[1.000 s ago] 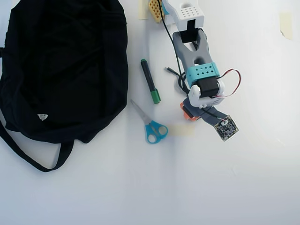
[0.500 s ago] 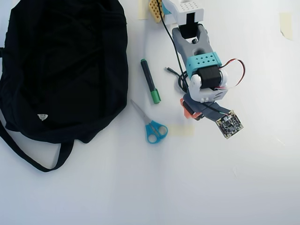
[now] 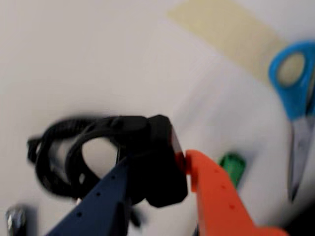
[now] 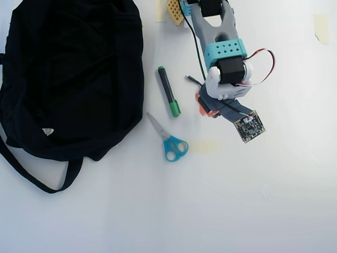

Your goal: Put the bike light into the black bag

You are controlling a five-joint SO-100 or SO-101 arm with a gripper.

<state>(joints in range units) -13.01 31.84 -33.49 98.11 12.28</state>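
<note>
Legible text: none. Bag (image 4: 73,79), well left of the gripper (image 4: 206,108) in the overhead view: one small white triangular label (image 4: 48,131), markings too small to read. Marker (image 4: 168,90), scissors (image 4: 169,139): no readable print.

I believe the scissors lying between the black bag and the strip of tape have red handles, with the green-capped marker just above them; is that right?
Not quite: the scissors have blue handles, not red, as the overhead view shows. The rest holds: they lie between the black bag and the strip of tape, with the green-capped marker just above them.
</note>
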